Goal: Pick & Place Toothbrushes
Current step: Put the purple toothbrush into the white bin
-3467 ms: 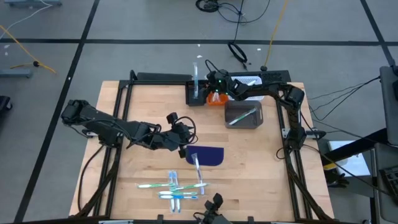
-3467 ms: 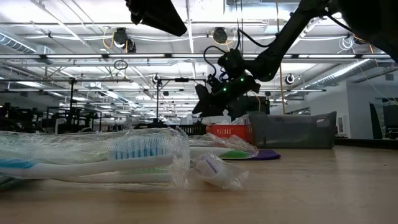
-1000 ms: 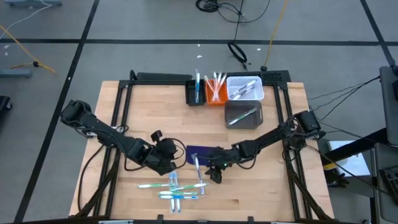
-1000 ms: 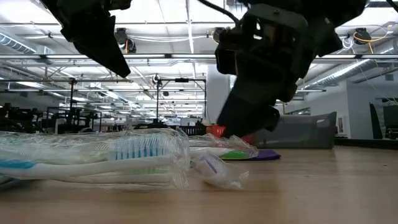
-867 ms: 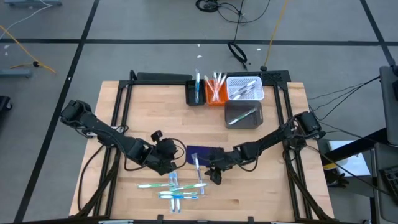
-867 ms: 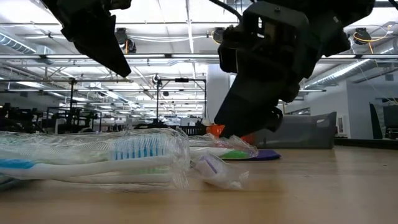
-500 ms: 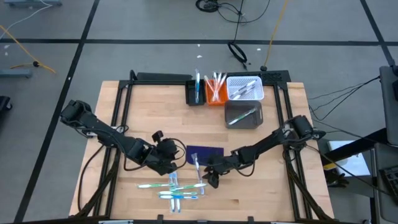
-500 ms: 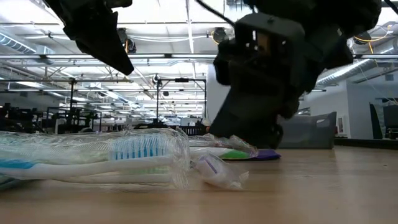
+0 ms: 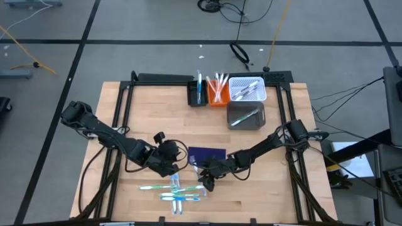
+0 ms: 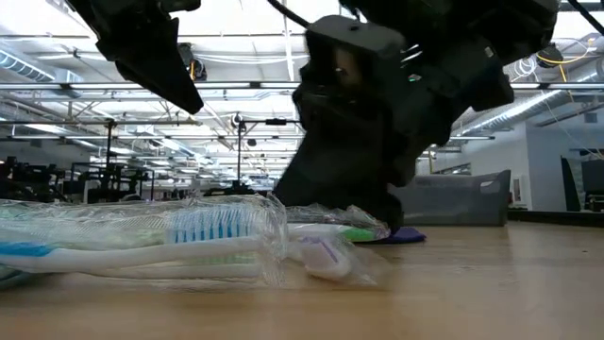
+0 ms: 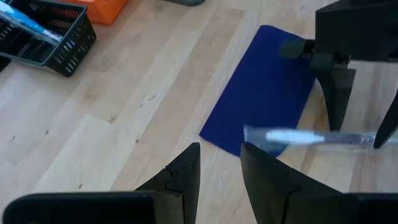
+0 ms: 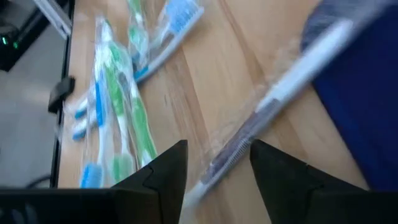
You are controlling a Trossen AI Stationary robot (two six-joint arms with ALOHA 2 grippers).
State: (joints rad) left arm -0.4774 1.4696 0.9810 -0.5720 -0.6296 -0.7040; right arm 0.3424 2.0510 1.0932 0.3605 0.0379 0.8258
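A white toothbrush in clear wrap (image 9: 198,168) lies with its handle end on the dark blue mat (image 9: 210,152) and its head on the wood. My right gripper (image 12: 217,146) is low over the head, open. One finger stands on each side of the head (image 12: 239,140), and no touch shows. More wrapped toothbrushes (image 9: 176,189), blue, green and white, lie crossed in a pile near the table's front edge. My left gripper (image 11: 219,148) hangs open above the mat's left edge (image 11: 214,134), holding nothing.
Four small bins stand at the back: a black one (image 9: 197,94) with a blue toothbrush, an orange one (image 9: 218,93), a white one (image 9: 247,88) and a grey one (image 9: 246,116). Bare wood lies left and right of the mat.
My right gripper has come down and moved toward the table's front, from the bins at the back to the white toothbrush's head. It has turned a lot and its fingers stay apart. My left arm has also come down and moved a little.
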